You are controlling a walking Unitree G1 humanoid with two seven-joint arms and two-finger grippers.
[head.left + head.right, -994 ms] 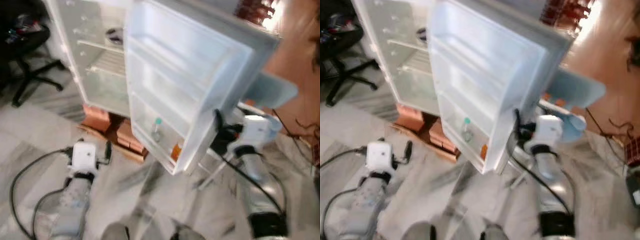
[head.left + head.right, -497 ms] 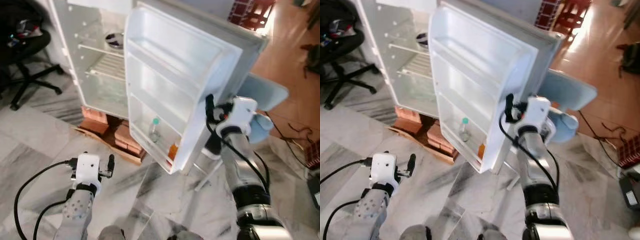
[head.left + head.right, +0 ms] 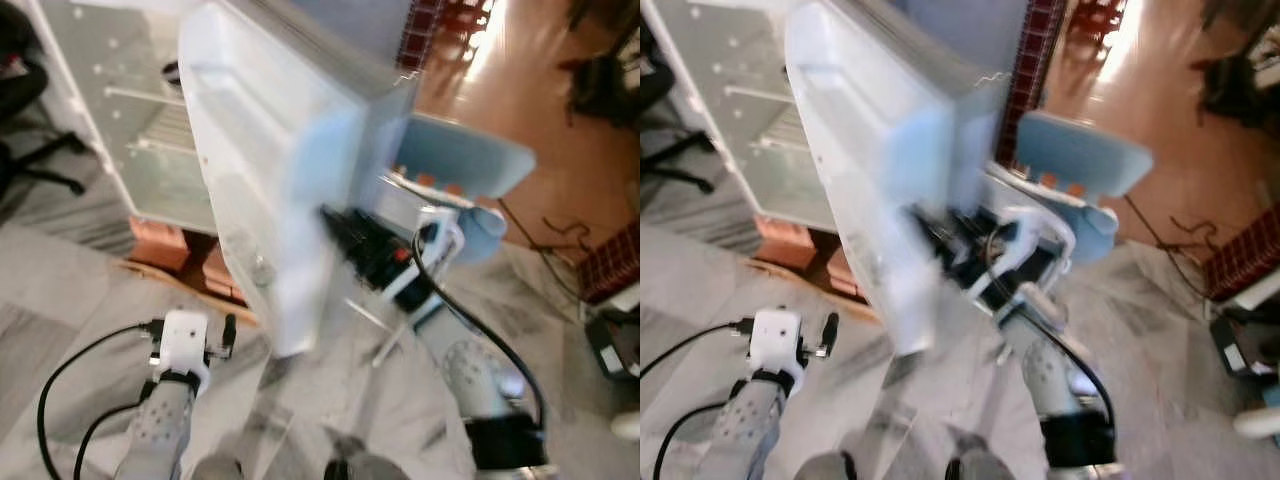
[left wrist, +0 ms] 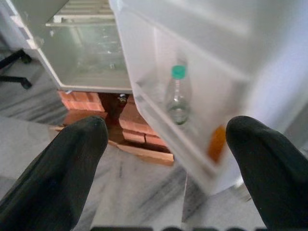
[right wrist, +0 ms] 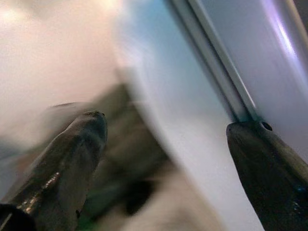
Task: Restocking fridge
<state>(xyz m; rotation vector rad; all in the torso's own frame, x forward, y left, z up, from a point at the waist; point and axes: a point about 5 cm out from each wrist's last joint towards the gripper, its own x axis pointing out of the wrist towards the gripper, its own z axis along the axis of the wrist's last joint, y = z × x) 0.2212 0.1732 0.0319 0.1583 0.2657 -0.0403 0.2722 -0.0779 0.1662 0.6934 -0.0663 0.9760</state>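
Note:
The white fridge (image 3: pixel 130 120) stands open with its door (image 3: pixel 270 170) swung out toward me and blurred. My right gripper (image 3: pixel 345 235) is at the door's outer edge, open. In the right wrist view the door edge (image 5: pixel 192 96) runs between the fingers. My left gripper (image 4: pixel 166 144) hangs low near the floor, open and holding nothing, and faces the door's inner side. The door's bottom shelf holds a clear bottle (image 4: pixel 177 96) with a green cap and a small orange item (image 4: pixel 216 143).
The fridge rests on red bricks (image 4: pixel 139 134). A blue chair (image 3: pixel 460 160) stands just behind the door. Office chair legs (image 3: pixel 40 165) are at the far left. Cables (image 3: pixel 545 235) lie on the floor at the right. A dark bowl (image 3: pixel 175 72) sits on a fridge shelf.
The door has swung and now shows more edge-on and blurred. My right gripper has moved left and slightly up along its outer edge. The camera view has shifted. The left arm stays low.

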